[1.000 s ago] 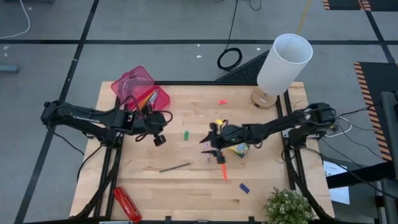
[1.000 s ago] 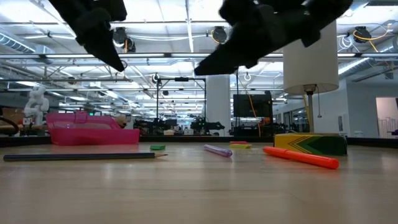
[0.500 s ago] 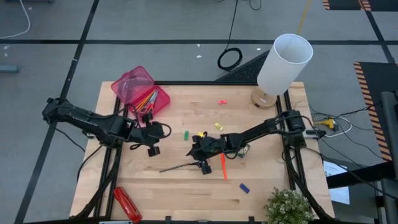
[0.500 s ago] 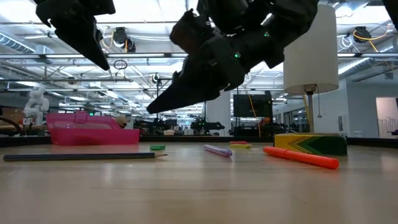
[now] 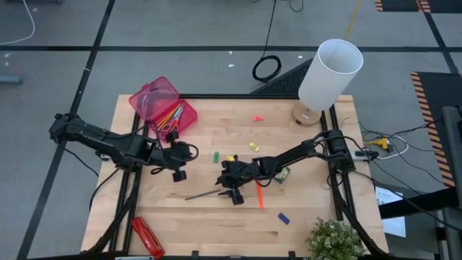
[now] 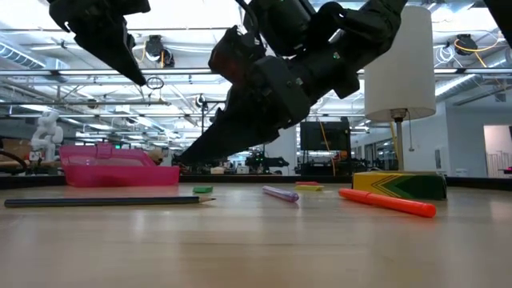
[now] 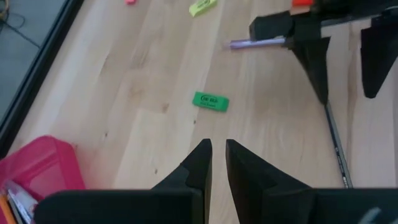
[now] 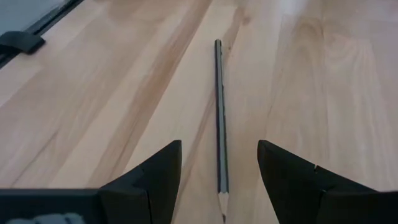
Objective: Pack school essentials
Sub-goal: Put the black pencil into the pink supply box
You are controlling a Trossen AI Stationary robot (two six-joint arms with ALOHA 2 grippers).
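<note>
A thin dark pencil [image 8: 219,112] lies flat on the wooden table [image 5: 216,224], also seen in the high view as the pencil [image 5: 203,193]. My right gripper [image 8: 219,163] hovers open just above its pointed end, one finger on either side, touching nothing. My left gripper [image 7: 217,149] hangs shut and empty above the table, near the pink box [image 5: 162,105] that holds scissors [image 5: 170,117]. Loose on the table lie a green eraser [image 7: 211,101], a purple pen [image 7: 258,43], an orange marker [image 5: 258,195], a crayon box [image 6: 400,185], a blue eraser [image 5: 284,218], and yellow [image 5: 253,146] and pink erasers [image 5: 258,118].
A white lamp [image 5: 328,76] stands at the table's far right corner. A potted plant [image 5: 336,242] sits at the near right corner. A long red stapler-like object [image 5: 146,237] lies at the near left edge. Bare wood stretches along the near side.
My right gripper has moved toward the table's left and near edges and come down low over the pencil's end. My left gripper has shifted a little toward the near edge, away from the pink box. Nothing on the table has moved.
</note>
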